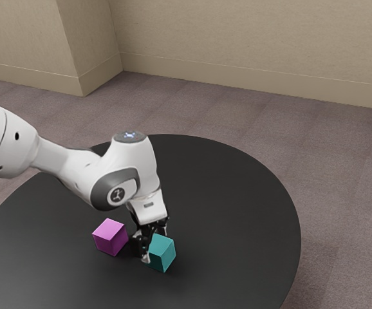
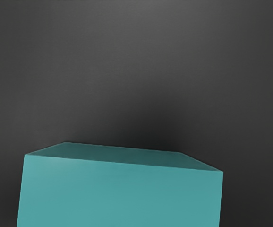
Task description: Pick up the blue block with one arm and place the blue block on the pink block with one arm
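Blue block (image 1: pixel 162 252): on table (image 1: pixel 237 193), near pink block (image 1: pixel 110 236). Gripper (image 1: pixel 148 243): lowered at blue block, presumably for the pickup; grip state could not be told.

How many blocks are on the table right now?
2. In the exterior view the pink block lies left of the gripper, the blue block right of it, both on the table.

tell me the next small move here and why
Probably a short lift straight up, provided the grip is sure: the pincer is down at the blue block, which sits on the table beside the pink block, apart from it and not yet on top.
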